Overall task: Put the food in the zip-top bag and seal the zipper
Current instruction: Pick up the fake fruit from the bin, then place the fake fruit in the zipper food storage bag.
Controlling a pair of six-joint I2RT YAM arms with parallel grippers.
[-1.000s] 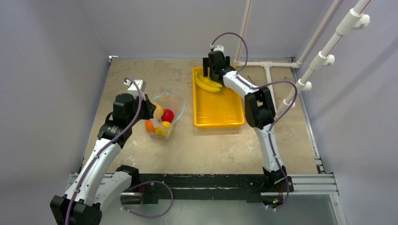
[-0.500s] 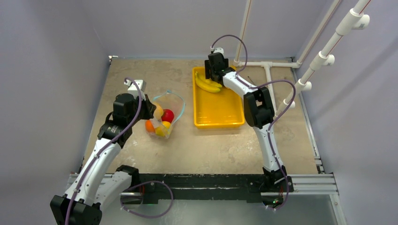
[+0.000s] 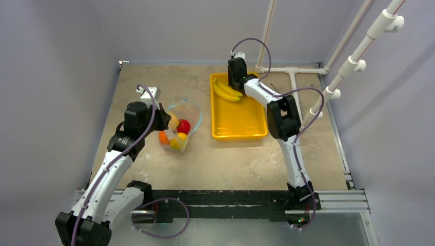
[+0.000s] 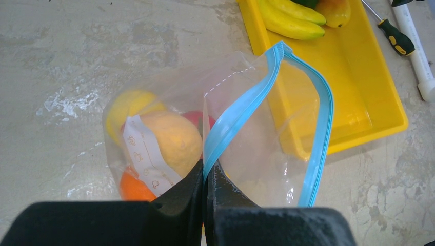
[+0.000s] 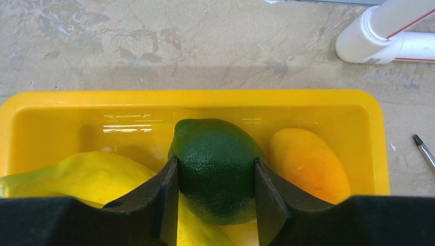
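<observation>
The right fingers (image 5: 165,205) are closed against the two sides of the dark green avocado (image 5: 215,159), which stands at the far end wall of the yellow tray (image 5: 205,98). The bananas (image 5: 92,177) press in on one side of the avocado, under one finger. The orange mango (image 5: 308,164) lies just beside the other finger, in the tray's corner. The nearer stretch of the tray floor is bare. Beyond the tray's far rim lie the counter (image 4: 77,61), a white pipe (image 5: 384,31) and a screwdriver (image 4: 395,36) alongside the tray. The left fingers (image 4: 184,197) are shut tight on the zipper (image 4: 241,110), pinching one lip of the zip-top bag (image 4: 256,164) and holding it up, so that the mouth gapes as a wide loop facing the tray. Inside the bag, low against its closed end, sit a peach (image 4: 177,141), a lemon (image 4: 125,105), a red apple (image 4: 197,117) and an orange (image 4: 134,188). The bag's free lip hangs just beside the tray's long edge, and bare counter surrounds the bag on its other sides.
</observation>
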